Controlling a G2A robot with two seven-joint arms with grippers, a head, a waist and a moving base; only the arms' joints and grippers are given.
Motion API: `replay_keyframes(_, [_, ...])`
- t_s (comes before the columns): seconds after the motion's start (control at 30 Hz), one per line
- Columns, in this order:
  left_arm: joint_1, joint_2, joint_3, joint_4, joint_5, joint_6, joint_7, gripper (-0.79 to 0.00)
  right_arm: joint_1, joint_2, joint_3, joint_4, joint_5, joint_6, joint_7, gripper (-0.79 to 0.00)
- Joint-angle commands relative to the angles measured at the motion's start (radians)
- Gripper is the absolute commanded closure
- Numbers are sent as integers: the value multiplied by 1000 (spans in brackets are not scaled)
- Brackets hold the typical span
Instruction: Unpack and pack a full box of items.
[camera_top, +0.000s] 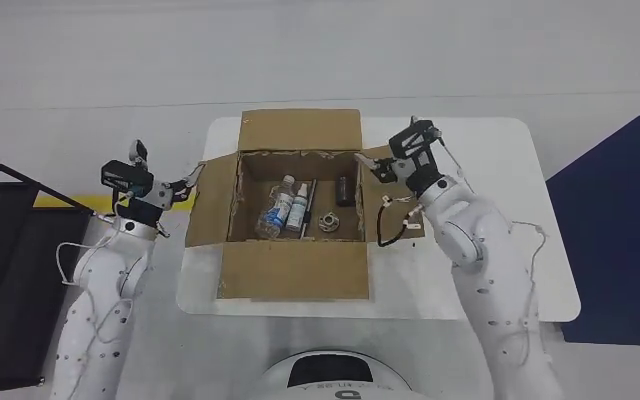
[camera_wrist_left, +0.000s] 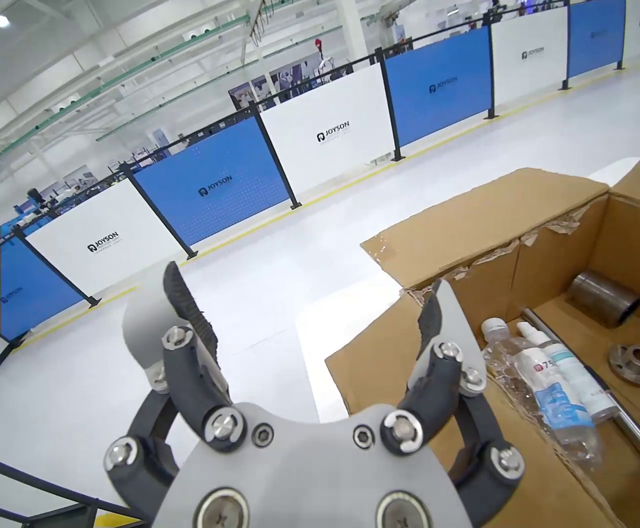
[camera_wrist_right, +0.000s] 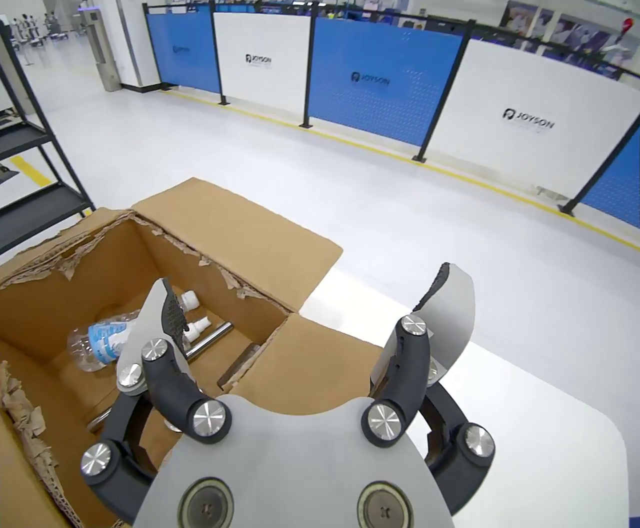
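Observation:
An open cardboard box (camera_top: 290, 270) stands mid-table with all its flaps folded outward. Inside lie a clear plastic bottle (camera_top: 272, 215), a white spray bottle (camera_top: 298, 212), a metal rod (camera_top: 311, 203), a dark metal cylinder (camera_top: 344, 190) and a small flange (camera_top: 329, 220). My left gripper (camera_top: 185, 188) is open at the outer edge of the box's left flap (camera_wrist_left: 380, 370), holding nothing. My right gripper (camera_top: 379, 168) is open over the right flap (camera_wrist_right: 320, 350), one finger (camera_wrist_right: 170, 310) above the box's interior, also holding nothing. The left wrist view shows the bottle (camera_wrist_left: 555, 410), the cylinder (camera_wrist_left: 602, 297) and the flange (camera_wrist_left: 627, 362).
The white table (camera_top: 490, 150) has bare surface right of the box and a narrow strip in front. A black shelf rack (camera_wrist_right: 30, 165) stands beyond the table's left side. Blue and white partition panels (camera_wrist_left: 215, 185) line the far floor.

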Motion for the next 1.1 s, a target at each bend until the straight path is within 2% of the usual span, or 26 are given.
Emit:
replay_keyframes(0.0, [0, 0, 0, 0, 0, 0, 0, -785, 27, 0, -14, 29, 39, -37, 20, -785])
replay_keyframes(0.13, [0, 0, 0, 0, 0, 0, 0, -785, 124, -6, -88, 121, 112, -119, 114, -785])
replay_keyframes(0.23, [0, 0, 0, 0, 0, 0, 0, -785, 212, -19, -176, 197, 142, -128, 161, -785])
replay_keyframes(0.4, [0, 0, 0, 0, 0, 0, 0, -785, 298, -39, -268, 273, 160, -90, 162, -785])
replay_keyframes(0.8, [0, 0, 0, 0, 0, 0, 0, -785, 293, -39, -270, 279, 163, -89, 155, -785])
replay_keyframes(0.93, [0, 0, 0, 0, 0, 0, 0, -785, 288, -36, -331, 236, 146, -228, 192, -785])
replay_keyframes(1.0, [0, 0, 0, 0, 0, 0, 0, -785, 295, -32, -336, 244, 262, -367, 212, -785])
replay_keyframes(1.07, [0, 0, 0, 0, 0, 0, 0, -785, 306, -24, -335, 249, 297, -419, 302, -785])
